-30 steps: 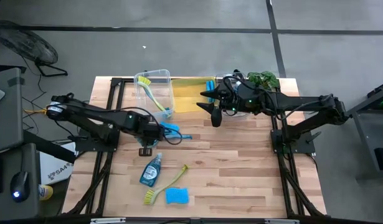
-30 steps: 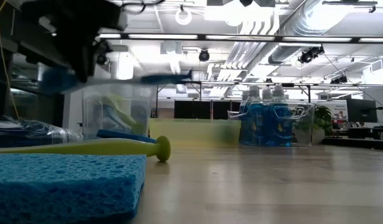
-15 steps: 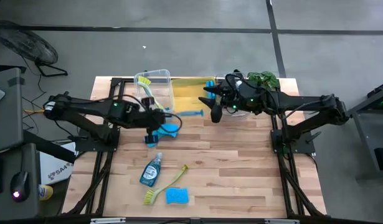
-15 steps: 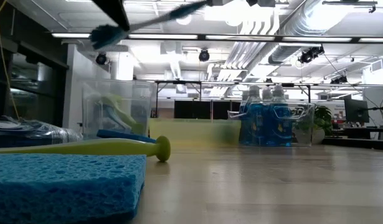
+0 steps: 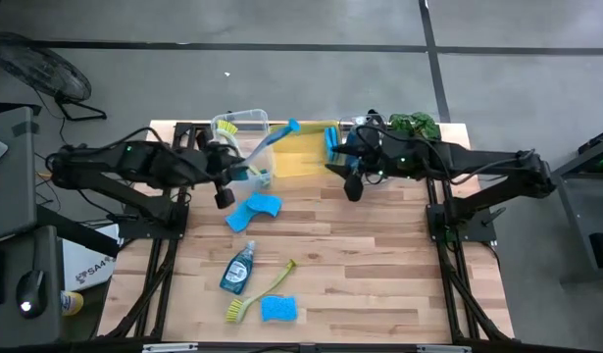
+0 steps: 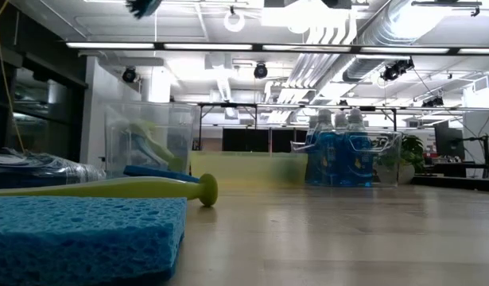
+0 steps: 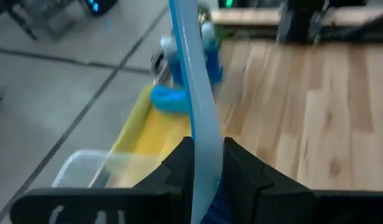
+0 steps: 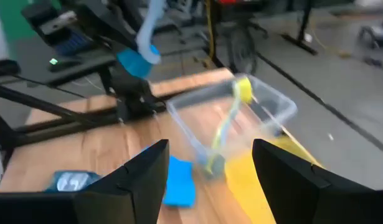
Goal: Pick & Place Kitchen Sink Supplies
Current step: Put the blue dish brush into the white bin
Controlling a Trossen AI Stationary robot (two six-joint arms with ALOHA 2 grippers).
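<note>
The left gripper (image 5: pixel 244 169), near the table's far-left corner just beside the clear bin (image 5: pixel 244 142), is clamped on a blue dish brush (image 5: pixel 270 145) whose handle slants up over the bin toward the yellow bin (image 5: pixel 299 147) along the far edge. The right gripper (image 5: pixel 348 181) hangs with its fingers apart and empty near the middle of the far edge, by what seem to be soap bottles (image 6: pixel 337 155) in a second clear bin. A yellow-green brush (image 5: pixel 237 137) stands in the clear bin; a sponge (image 5: pixel 254 209), bottle (image 5: pixel 237 269), another brush (image 5: pixel 263 292) and sponge (image 5: pixel 278 309) lie toward the near-left.

Blue brush (image 5: pixel 270 143), blue sponges (image 5: pixel 278 309), yellow-green brush (image 5: pixel 262 293), yellow bin (image 5: pixel 301 157), pale wood table (image 5: pixel 379 265).
</note>
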